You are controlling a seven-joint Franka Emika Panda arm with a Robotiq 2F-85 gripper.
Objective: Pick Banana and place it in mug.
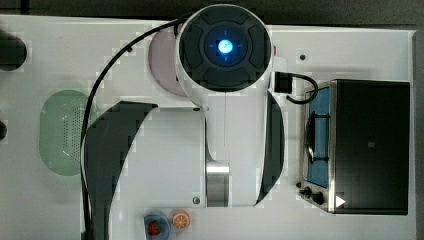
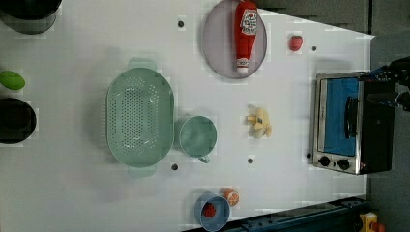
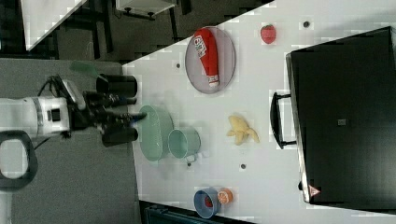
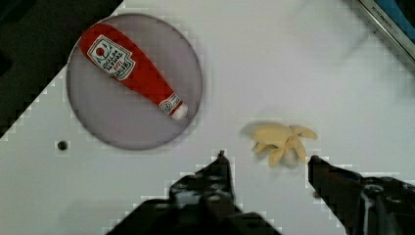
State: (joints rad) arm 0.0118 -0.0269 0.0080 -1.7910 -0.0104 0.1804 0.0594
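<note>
The peeled yellow banana (image 4: pixel 281 142) lies on the white table, just beyond and between my fingertips in the wrist view. My gripper (image 4: pixel 267 157) hangs above it, open with nothing held. In the left view the banana (image 2: pixel 259 123) lies to the right of the mug (image 2: pixel 198 137), a small pale mint-green cup standing upright against the colander (image 2: pixel 140 123). The right view shows the banana (image 3: pixel 240 129) and the mug (image 3: pixel 183 143) the same way, with my arm (image 3: pixel 42 116) reaching in from the right view's left. In the top view my arm (image 1: pixel 225 100) covers the table's middle.
A ketchup bottle (image 2: pixel 245 34) lies on a grey plate (image 2: pixel 215 43). A strawberry (image 2: pixel 295 42) sits near the toaster oven (image 2: pixel 348 123). A blue bowl (image 2: pixel 212 212) and an orange slice (image 2: pixel 231 196) sit at the table's edge. Black cups (image 2: pixel 17 121) stand beyond the colander.
</note>
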